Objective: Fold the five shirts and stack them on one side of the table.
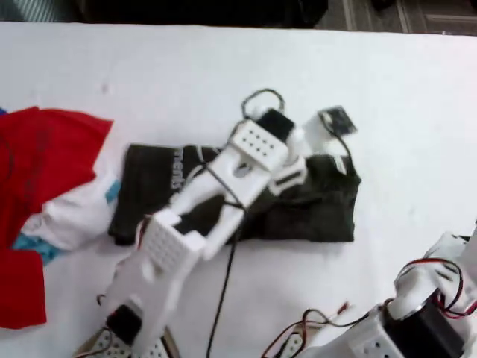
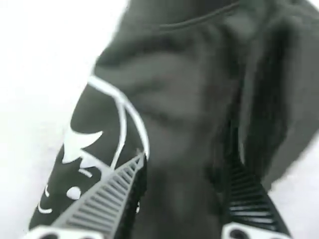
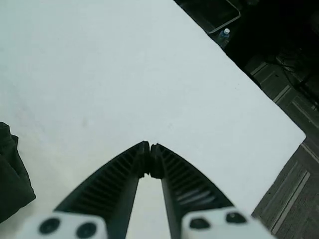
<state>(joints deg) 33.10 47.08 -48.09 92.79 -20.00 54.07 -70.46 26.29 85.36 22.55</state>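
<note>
Working on the black shirt [image 1: 313,212], laid mid-table with its long axis running side to side, already doubled into a band. Reaching across it from the near edge with the left arm [image 1: 190,224], left gripper [image 2: 187,159] spread wide and low over the cloth at the band's right end; cannot tell whether any fabric lies caught between the fingers [image 2: 134,172]. Right gripper [image 3: 149,149] pressed together on nothing, parked above bare table [image 1: 223,67] well to the right, with just an edge of the shirt [image 3: 10,174] off to its side. Clearly nearer: the left one, sitting right on the cloth. Likely next, folding the right end over toward the left along that long axis, then sliding the bundle left toward the pile [image 1: 45,156] of red, white and blue shirts at the table's left edge.
</note>
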